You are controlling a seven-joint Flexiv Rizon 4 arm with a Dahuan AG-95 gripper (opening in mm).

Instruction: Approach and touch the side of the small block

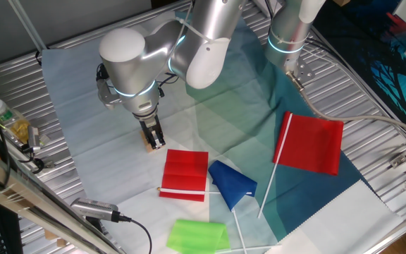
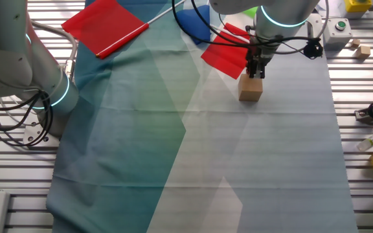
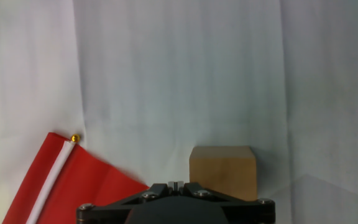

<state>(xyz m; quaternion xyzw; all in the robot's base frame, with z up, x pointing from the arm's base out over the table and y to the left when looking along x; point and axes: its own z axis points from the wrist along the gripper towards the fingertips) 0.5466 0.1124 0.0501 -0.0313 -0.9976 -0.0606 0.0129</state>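
Observation:
The small block (image 2: 250, 89) is a tan wooden cube standing on the pale cloth. It also shows in the hand view (image 3: 222, 171) and is mostly hidden behind the fingers in one fixed view (image 1: 149, 147). My gripper (image 2: 256, 71) is shut with nothing between the fingers. Its tips are low, right at the block's upper edge on the side facing the red flag. In the hand view the closed gripper (image 3: 176, 184) sits just left of the block's near face. I cannot tell whether the tips are pressed against it.
A folded red flag (image 1: 185, 174) with a white stick lies close beside the block. A blue flag (image 1: 231, 182), a green flag (image 1: 197, 234) and a larger red flag (image 1: 314, 143) lie further off. A second arm (image 1: 291, 32) stands at the table's far side.

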